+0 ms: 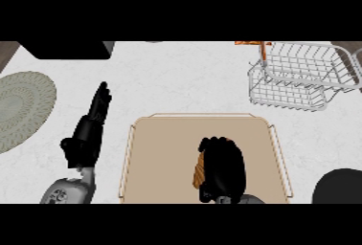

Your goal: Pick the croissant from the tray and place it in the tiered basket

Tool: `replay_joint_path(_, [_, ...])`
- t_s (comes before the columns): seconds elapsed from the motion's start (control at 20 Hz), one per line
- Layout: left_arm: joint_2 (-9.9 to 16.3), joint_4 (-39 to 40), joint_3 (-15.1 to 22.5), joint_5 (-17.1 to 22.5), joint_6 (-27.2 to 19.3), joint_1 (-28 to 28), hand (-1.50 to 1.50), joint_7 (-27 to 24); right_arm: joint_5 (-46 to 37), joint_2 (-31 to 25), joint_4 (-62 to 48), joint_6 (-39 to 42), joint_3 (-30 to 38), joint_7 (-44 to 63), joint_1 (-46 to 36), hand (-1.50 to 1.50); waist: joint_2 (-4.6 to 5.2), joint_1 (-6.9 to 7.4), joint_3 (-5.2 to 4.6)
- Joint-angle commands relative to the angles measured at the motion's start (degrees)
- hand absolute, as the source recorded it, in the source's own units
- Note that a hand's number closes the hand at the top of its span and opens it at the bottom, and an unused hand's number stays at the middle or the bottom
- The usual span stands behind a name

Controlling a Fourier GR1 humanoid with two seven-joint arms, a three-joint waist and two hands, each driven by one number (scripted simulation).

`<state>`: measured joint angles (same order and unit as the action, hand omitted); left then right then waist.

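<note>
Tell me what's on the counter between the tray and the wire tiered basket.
Nothing: in the head view, only bare white counter lies between the tray and the tiered basket.

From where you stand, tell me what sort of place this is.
Probably a kitchen counter: a pale marbled worktop carries a beige serving tray, a white wire tiered basket and a round woven mat. The right hand is curled over a croissant on the tray.
</note>
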<state>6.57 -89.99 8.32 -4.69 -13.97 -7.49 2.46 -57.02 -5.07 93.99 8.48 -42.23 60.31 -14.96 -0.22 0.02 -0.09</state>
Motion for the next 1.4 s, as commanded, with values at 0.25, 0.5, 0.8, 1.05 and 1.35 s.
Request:
replay_joint_path(0.25, [-0.2,1.3,-1.3,-0.8,0.3,-3.4,0.0,1.8,-2.5,0.8,-9.0,9.7,3.4,-0.3,-4.4,1.5,0.3,0.18,0.06])
replay_joint_path(0.5, [-1.4,1.5,0.4,-2.0,-0.2,-4.0,0.0,2.4,1.2,-0.9,-14.0,16.9,8.7,-1.4,-6.9,1.5,0.38,0.26,0.07])
replay_joint_path(0.8, [-0.8,3.3,-1.9,-1.1,0.3,-0.8,0.0,-1.9,-4.3,-1.4,-6.9,19.0,11.0,3.1,-8.6,1.5,0.1,-0.2,0.04])
replay_joint_path(1.05, [-1.5,2.4,-0.7,-1.2,0.7,1.0,0.0,-2.1,-7.6,-3.3,3.3,23.2,15.1,6.1,-10.8,1.5,-0.17,-0.45,0.01])
replay_joint_path(1.35, [-1.6,2.2,-1.7,-1.2,0.3,-1.7,0.0,-0.7,-9.6,-3.3,15.7,34.2,21.1,8.3,-18.0,1.5,-0.37,-1.08,-0.06])
